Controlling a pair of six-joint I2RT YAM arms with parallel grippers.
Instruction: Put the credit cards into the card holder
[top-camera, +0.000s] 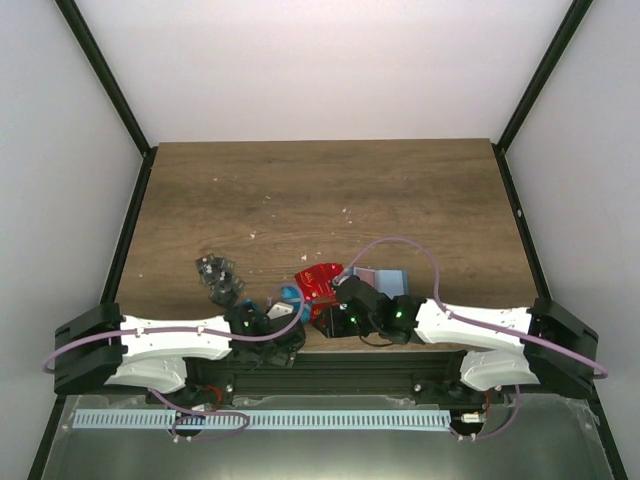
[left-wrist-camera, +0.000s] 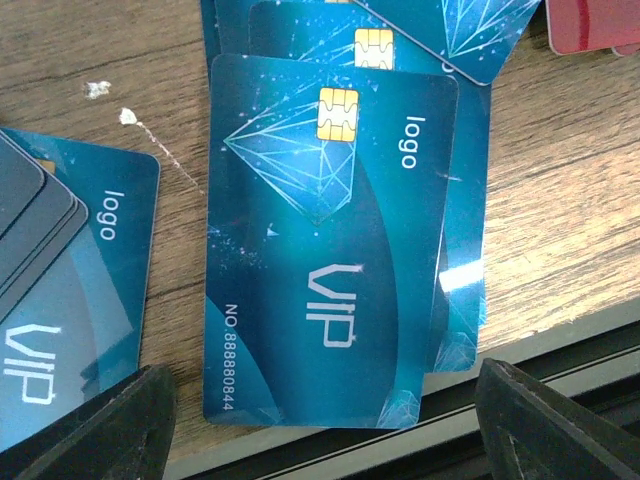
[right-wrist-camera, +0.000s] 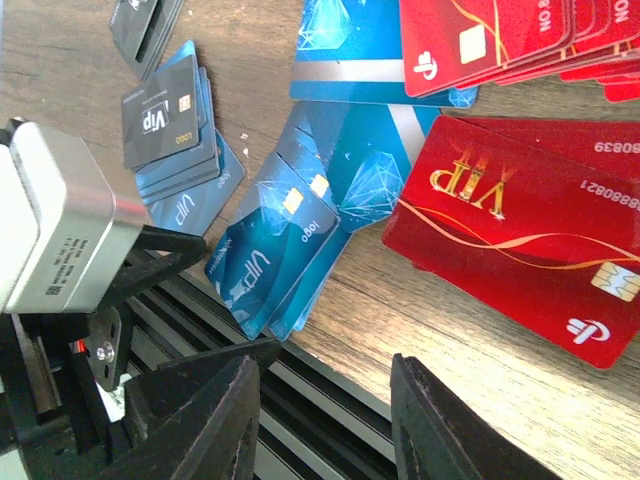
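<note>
A fanned pile of blue credit cards lies at the table's front edge, its near end overhanging the rail. My left gripper hangs open just above it, one fingertip on each side and nothing gripped. More blue cards and red cards spread across the right wrist view. My right gripper is open and empty over the front edge, beside the red cards. The dull blue card holder lies flat to the right of the red cards, partly behind the right arm.
Dark patterned cards lie to the left of the pile, and a few rest on other blue cards. The black front rail runs just below the cards. The left gripper's body sits close to my right fingers.
</note>
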